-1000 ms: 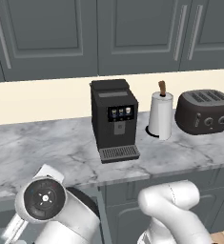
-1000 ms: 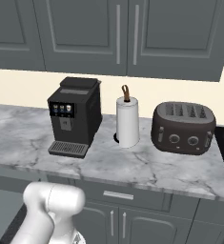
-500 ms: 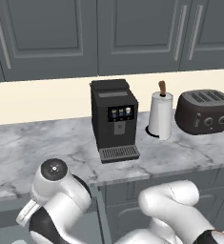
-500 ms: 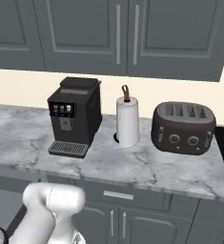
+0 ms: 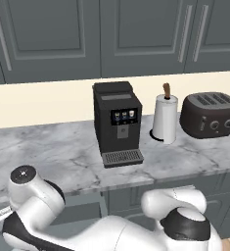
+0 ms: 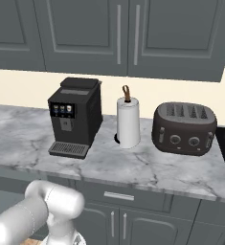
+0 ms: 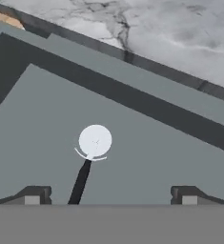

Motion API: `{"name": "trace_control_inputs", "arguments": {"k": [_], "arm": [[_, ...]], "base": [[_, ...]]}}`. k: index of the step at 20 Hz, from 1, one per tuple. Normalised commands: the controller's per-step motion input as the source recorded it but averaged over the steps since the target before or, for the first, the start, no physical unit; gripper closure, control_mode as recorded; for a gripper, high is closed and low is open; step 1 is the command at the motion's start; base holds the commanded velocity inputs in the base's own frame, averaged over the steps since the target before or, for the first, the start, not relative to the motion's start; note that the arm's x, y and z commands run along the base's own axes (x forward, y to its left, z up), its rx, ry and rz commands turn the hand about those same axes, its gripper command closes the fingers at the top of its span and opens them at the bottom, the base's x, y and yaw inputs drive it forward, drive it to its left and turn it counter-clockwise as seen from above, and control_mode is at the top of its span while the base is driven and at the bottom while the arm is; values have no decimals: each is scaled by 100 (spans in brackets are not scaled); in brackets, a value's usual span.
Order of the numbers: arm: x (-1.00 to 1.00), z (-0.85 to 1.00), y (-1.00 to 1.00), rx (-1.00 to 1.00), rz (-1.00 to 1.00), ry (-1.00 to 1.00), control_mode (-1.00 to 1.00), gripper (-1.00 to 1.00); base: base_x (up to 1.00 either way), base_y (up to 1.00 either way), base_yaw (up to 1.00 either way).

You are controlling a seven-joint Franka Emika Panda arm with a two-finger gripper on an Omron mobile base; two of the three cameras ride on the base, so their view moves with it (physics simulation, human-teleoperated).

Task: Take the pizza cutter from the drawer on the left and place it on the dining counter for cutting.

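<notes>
You had the pizza cutter [image 7: 91, 157] lying flat on the grey floor of the open drawer [image 7: 32, 119], its white wheel toward the drawer's far wall and its black handle running down toward the hand; past that wall a marble top [image 7: 180, 28] with grey veins crossed the hand view; in the base views that worktop [image 5: 62, 157] carried a black coffee machine [image 5: 115, 122], a paper towel roll [image 5: 164, 119] and a dark toaster [image 5: 209, 114] against a beige backsplash, with grey cabinet doors [image 6: 128, 33] above; your gripper [image 7: 110, 196] hung over the drawer with its fingertips [image 7: 32, 196] spread wide, one on each side of the handle, grasping and touching nothing.
</notes>
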Motion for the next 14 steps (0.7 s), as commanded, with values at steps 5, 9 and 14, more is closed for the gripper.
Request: {"name": "trace_control_inputs", "arguments": {"k": [5,9,14], "arm": [[-23,-18,25,0,-35,16,-100,-100],[-18,-42,24,0,-23,23,-100,-100],[-7,-50,1,0,-11,20,-100,-100]], "base": [[0,0,0],[0,0,0],[0,0,0]]}}
